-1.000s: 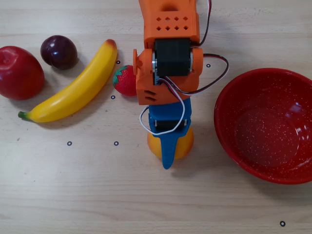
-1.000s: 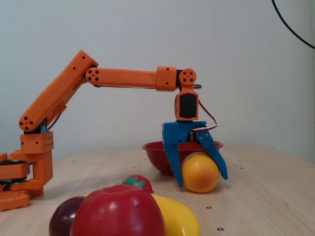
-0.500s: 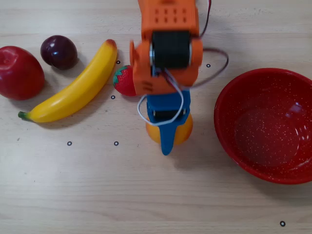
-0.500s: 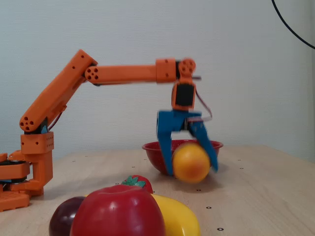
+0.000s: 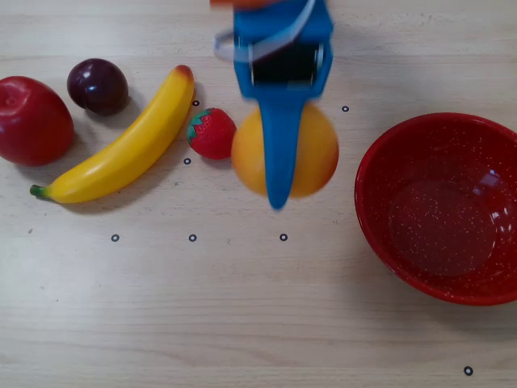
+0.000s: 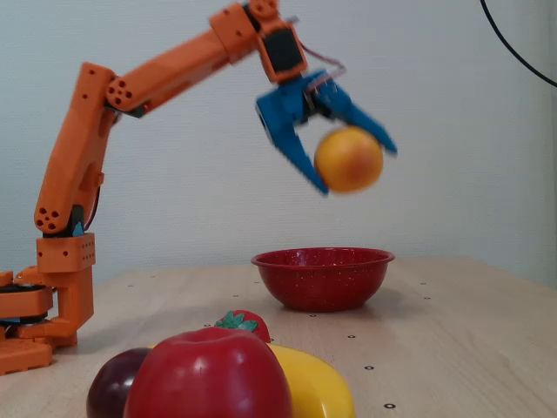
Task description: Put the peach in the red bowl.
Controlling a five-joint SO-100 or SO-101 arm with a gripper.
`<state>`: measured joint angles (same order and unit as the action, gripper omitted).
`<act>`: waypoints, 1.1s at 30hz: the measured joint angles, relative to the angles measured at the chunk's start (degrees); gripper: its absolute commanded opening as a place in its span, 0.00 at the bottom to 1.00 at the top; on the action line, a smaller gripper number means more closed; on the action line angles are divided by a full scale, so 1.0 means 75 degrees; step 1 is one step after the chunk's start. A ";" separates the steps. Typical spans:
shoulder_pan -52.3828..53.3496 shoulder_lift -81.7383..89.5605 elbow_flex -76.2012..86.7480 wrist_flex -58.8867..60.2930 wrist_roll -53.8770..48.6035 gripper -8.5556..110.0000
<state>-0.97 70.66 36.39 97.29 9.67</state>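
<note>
Pale wooden worktop (image 5: 242, 323) before a plain grey-white wall (image 6: 452, 131); peach (image 6: 348, 160) round, no long axis to tell, crease not made out; held high above the worktop, clamped in the blue gripper (image 6: 359, 164), left of the red bowl (image 5: 440, 208) at the right edge in the overhead view; orange arm (image 6: 148, 74) angled steeply upward, wrist tipped down; a second ago resting low on the worktop, now lifted clear.

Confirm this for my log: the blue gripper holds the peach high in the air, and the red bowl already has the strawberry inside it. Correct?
Not quite. The gripper does hold the peach high above the table, but the red bowl is empty. The overhead view shows the strawberry on the table between the banana and the peach.
</note>
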 measured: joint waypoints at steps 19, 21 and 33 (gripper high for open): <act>0.3516 0.2145 0.3891 -0.1828 -0.1043 0.07; 0.3668 0.1617 0.3891 -0.1828 -0.1031 0.10; 0.3785 -0.0926 0.3855 -0.2414 -0.1031 0.15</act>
<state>27.42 63.72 65.30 79.19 1.93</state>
